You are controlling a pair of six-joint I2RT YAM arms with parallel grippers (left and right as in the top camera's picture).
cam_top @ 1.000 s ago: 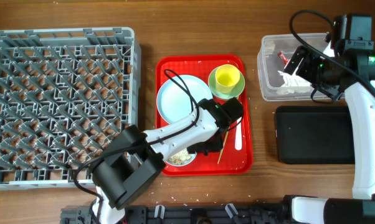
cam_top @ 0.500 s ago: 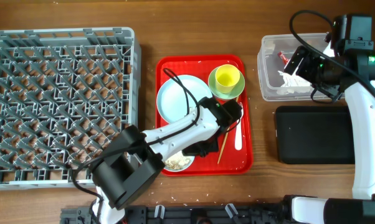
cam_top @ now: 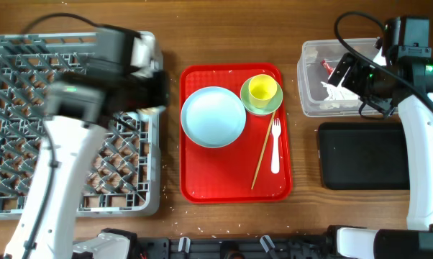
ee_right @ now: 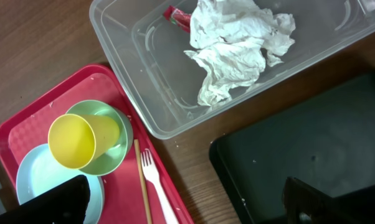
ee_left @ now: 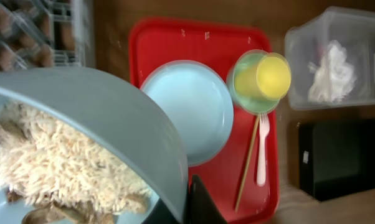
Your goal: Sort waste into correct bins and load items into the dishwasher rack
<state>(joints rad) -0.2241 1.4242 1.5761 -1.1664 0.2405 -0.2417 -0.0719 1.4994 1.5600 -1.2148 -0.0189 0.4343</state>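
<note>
Closest to you, your left gripper (ee_left: 189, 198) is clamped on the rim of a pale blue-white round bowl (ee_left: 100, 118), held level, probably to keep its whitish-beige rice crumbs (ee_left: 56, 162) from spilling. It hangs above the edge of the large grey plastic pegged rack (cam_top: 29, 144). I judge the rice needs tipping out first. Beyond lies a red rectangular tray (cam_top: 202, 180) carrying a pale blue round plate (cam_top: 213, 116), a small yellow cup (cam_top: 262, 88) on a pale green saucer (cam_top: 274, 104), thin wooden chopsticks (cam_top: 260, 153) and a white plastic fork (cam_top: 275, 147). Farthest, your right gripper (ee_right: 187, 205) hovers wide and empty over the clear plastic tub (cam_top: 306, 79), which contains the crumpled white napkin (ee_right: 237, 43) and red wrapper scrap (ee_right: 177, 17), beside the shallow black tray (cam_top: 360, 155).
</note>
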